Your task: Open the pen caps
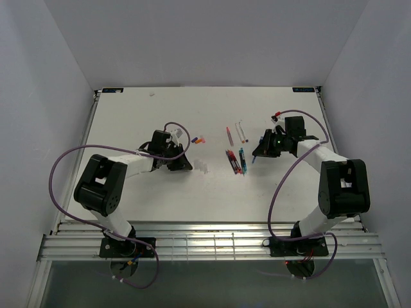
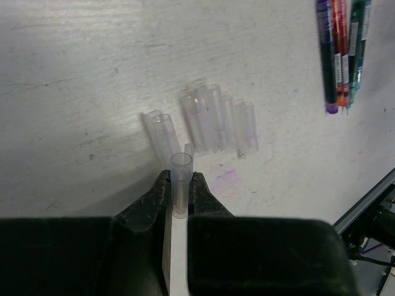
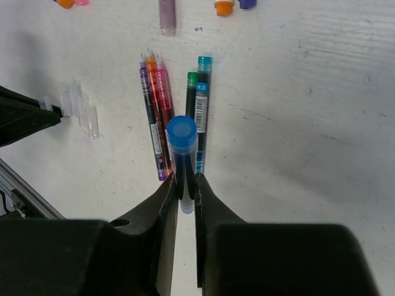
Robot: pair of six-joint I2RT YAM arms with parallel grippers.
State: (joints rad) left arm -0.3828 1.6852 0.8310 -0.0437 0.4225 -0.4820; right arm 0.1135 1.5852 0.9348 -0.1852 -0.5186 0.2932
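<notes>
The top camera looked down from above and behind the arms over the whole white surface [image 1: 128, 115]. Each wrist camera sat close above it, looking past its own black jaws; both caught the slim coloured pens [image 2: 342, 55] and pale translucent tube caps [image 2: 216, 120].

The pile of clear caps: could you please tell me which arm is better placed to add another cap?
Left, probably: the left hand is shut on a clear cap just short of the pile, while the right hand grips a blue pen by the row of pens.

Left gripper [image 2: 180, 192] pinches a clear cap [image 2: 181, 179].
</notes>
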